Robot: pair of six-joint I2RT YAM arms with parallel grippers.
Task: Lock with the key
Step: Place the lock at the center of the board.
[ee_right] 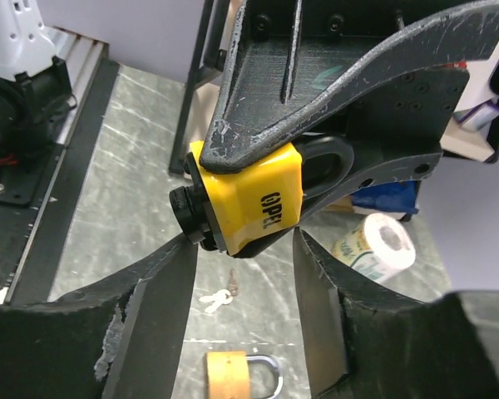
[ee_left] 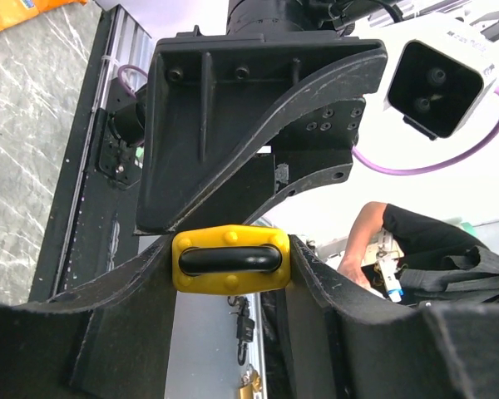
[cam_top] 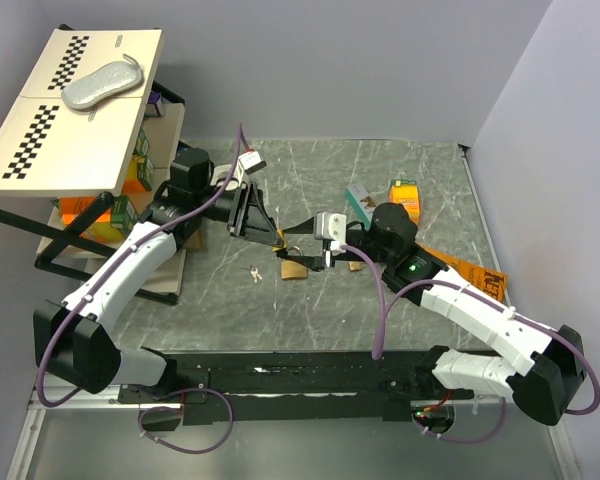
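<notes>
The grey marbled desk (cam_top: 400, 165) stands between pale lilac walls. At its left, a black rack (cam_top: 170, 98) holds coloured boxes (cam_top: 90, 212). The yellow padlock (ee_right: 254, 204) hangs above the desk, clamped by the left fingers (ee_left: 133, 283). The right fingers (ee_right: 162, 283) stand on both sides of it; whether they grip it, I cannot tell. A brass padlock (ee_right: 233, 374) lies below.

In the right wrist view, a finger (ee_right: 333, 75) of my left pincer (ee_left: 231, 259) covers the top of the yellow padlock (ee_right: 258, 204); the frame edge cuts off the brass padlock (ee_right: 239, 376). From above, the keys (cam_top: 254, 270) on the desk (cam_top: 380, 180) are too small to tell apart.
</notes>
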